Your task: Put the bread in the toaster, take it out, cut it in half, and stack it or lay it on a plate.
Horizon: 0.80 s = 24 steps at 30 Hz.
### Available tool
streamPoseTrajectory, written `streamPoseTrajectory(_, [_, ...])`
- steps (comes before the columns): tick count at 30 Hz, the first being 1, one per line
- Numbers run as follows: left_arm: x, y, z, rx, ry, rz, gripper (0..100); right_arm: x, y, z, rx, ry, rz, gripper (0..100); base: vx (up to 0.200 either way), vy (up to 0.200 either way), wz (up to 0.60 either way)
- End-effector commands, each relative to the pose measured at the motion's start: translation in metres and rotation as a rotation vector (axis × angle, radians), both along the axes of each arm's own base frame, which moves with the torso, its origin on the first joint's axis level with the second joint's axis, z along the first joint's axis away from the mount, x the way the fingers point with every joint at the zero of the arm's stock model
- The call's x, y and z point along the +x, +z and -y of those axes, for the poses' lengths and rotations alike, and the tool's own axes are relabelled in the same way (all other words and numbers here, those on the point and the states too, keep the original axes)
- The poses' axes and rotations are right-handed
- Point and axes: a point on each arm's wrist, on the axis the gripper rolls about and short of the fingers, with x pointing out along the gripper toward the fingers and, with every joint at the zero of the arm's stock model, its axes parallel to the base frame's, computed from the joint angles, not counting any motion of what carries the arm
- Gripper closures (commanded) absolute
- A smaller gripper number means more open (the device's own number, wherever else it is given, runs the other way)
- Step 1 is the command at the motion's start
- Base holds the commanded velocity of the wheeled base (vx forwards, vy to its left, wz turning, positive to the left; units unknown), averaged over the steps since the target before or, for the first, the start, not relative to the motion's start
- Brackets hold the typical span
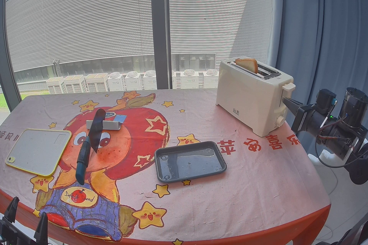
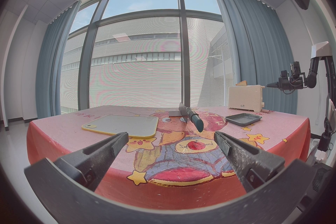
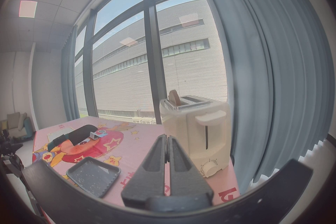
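Observation:
A slice of bread stands up out of a slot of the cream toaster at the back right of the table; the toaster's side lever is up. My right gripper is shut and empty, hanging just off the lever end below the handle; its own view has the shut fingertips before the lever and the bread. My left gripper is open and empty off the table's near left edge. A dark tray lies mid-table. A blue-handled knife leans on a small rest.
A pale cutting board with a yellow rim lies at the left of the table, next to the knife. A window and a blue curtain stand close behind the toaster. The table's near edge drops away in front.

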Motion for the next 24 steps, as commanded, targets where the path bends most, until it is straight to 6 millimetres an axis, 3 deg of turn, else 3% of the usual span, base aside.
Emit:
streamPoseTrajectory(1, [0.0, -0.005, 0.0, 0.0, 0.0, -0.001, 0, -0.007, 0.015, 0.002, 0.018, 0.001, 0.053, 100, 0.0, 0.0, 0.0])
streamPoseTrajectory(3, [0.0, -0.005, 0.0, 0.0, 0.0, -0.001, 0, -0.007, 0.019, 0.002, 0.023, 0.001, 0.068, 100, 0.0, 0.0, 0.0])
streamPoseTrajectory(4, [0.0, -0.005, 0.0, -0.001, 0.0, -0.001, 0, -0.007, 0.02, 0.003, 0.023, -0.001, 0.069, 0, 0.0, 0.0, 0.0])
streamPoseTrajectory(24, [0.0, -0.005, 0.0, -0.001, 0.0, -0.001, 0, -0.007, 0.034, 0.004, 0.048, -0.008, 0.119, 0, 0.0, 0.0, 0.0])
